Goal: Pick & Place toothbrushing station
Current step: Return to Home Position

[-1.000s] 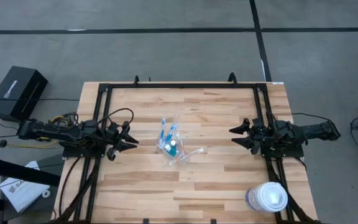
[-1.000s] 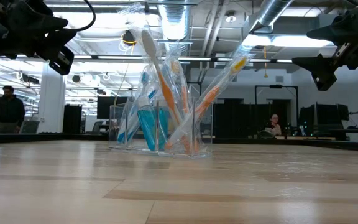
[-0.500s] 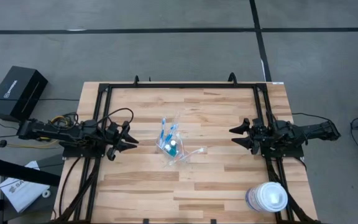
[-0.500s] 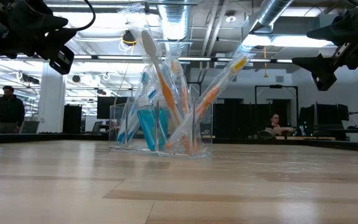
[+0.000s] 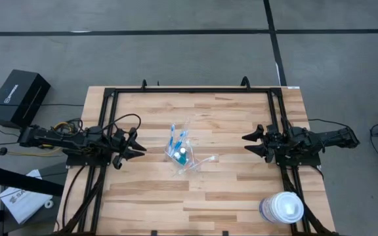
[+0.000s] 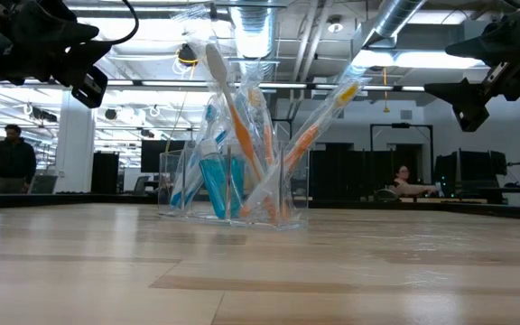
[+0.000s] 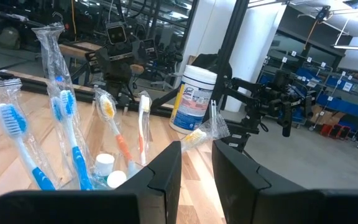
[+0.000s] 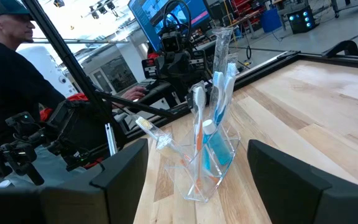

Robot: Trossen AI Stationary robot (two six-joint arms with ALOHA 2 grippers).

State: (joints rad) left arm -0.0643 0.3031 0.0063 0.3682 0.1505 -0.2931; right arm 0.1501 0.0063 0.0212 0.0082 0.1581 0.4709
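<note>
Hovering over the table's (image 5: 241, 183) left edge, the left gripper (image 5: 138, 144) is empty, its fingers slightly apart. Ahead of it, between both grippers, stands the clear hard-plastic organizer (image 6: 292, 203). Slim, crinkly-wrapped blue toothbrushes (image 7: 65, 109) and orange toothbrushes (image 6: 238, 126) stand in it heads-up, fanning outward beside two teal bottles (image 6: 215, 190). The right gripper (image 5: 247, 143) faces it, fingers wide apart.

counter (image 5: 228, 118): light wood butcher-block; black frame (image 5: 192, 90) along far edge and both sides
centre: clear organizer (image 5: 182, 156) standing upright, holds blue, white and orange toothbrushes (image 6: 231, 113) and two teal bottles (image 6: 217, 185)
near right corner: white-lidded tub (image 5: 282, 208), well apart from organizer
</note>
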